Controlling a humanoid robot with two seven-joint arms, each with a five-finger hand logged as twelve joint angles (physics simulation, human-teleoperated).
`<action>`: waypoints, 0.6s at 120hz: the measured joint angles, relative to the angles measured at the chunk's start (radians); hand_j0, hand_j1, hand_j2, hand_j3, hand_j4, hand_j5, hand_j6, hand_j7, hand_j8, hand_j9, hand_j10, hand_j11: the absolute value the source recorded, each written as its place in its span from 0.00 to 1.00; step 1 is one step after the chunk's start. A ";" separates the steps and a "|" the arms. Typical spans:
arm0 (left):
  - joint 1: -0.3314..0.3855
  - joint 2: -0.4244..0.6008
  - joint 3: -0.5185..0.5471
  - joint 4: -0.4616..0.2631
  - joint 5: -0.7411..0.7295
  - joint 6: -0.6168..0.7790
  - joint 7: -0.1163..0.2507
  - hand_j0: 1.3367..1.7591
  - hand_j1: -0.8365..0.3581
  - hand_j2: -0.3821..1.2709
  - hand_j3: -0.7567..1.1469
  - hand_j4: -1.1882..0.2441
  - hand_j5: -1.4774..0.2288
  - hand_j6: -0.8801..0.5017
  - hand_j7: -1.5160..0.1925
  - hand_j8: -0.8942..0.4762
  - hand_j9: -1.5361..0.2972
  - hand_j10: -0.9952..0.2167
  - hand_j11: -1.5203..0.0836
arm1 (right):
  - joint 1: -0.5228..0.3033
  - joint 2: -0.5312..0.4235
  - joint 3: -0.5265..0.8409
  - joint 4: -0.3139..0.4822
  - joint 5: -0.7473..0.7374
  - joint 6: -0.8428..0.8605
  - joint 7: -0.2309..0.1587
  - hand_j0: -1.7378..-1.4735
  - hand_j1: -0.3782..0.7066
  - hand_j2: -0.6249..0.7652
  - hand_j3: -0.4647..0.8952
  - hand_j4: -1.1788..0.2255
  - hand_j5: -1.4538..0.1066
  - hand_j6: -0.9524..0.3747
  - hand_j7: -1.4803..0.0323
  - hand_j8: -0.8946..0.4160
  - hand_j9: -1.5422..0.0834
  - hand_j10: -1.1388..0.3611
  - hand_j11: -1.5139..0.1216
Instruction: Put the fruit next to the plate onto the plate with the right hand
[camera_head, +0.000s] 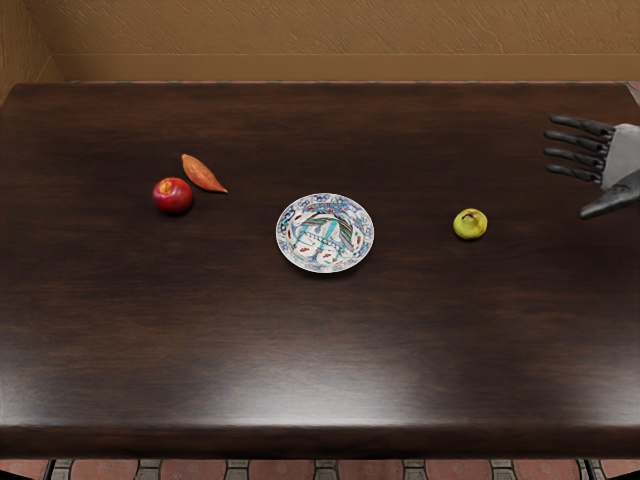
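Dark table (320, 380), plate (325, 233) mid, fruit (470, 224) not yet on it.
Patterned plate sits centre; yellow-green fruit lies on the wood to its right, apart from the rim. Farther back left, 1 red apple (172, 195) just beside 1 orange tapered veg (204, 173). Farthest, right hand (612, 158) at the pic's right edge: 4 fingers straight & spread, thumb out, holding nothing, well apart from the fruit.

1. Centre of frame: patterned plate (325, 233) on a dark wooden table (320, 350).
2. Right of it, apart: yellow-green fruit (470, 224).
3. Left of centre: red apple (173, 194), just beside an orange sweet potato (203, 173).
4. Upper right edge: right hand (605, 160), fingers spread, holding nothing, apart from the fruit.
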 joint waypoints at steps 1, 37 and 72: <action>0.000 0.000 0.000 0.000 0.000 0.000 0.000 0.76 0.99 0.23 0.40 0.83 0.87 0.64 0.89 0.65 0.84 0.82 0.95 | 0.001 0.002 0.000 0.001 -0.001 0.000 -0.001 0.30 0.04 0.45 0.34 0.83 0.92 0.71 0.97 0.67 0.94 0.75 0.92; -0.001 0.000 0.000 0.000 0.000 0.000 0.000 0.76 0.99 0.23 0.40 0.83 0.87 0.64 0.89 0.65 0.84 0.82 0.95 | 0.109 0.021 0.024 0.029 -0.377 0.000 -0.016 0.30 0.06 0.45 0.34 0.82 0.91 0.70 0.95 0.66 0.93 0.74 0.90; 0.000 0.000 0.000 0.000 0.000 0.000 0.000 0.76 0.99 0.23 0.40 0.83 0.87 0.64 0.89 0.65 0.84 0.82 0.95 | 0.110 0.127 -0.106 0.173 -0.772 -0.440 -0.016 0.30 0.05 0.45 0.34 0.82 0.91 0.69 0.96 0.66 0.93 0.74 0.90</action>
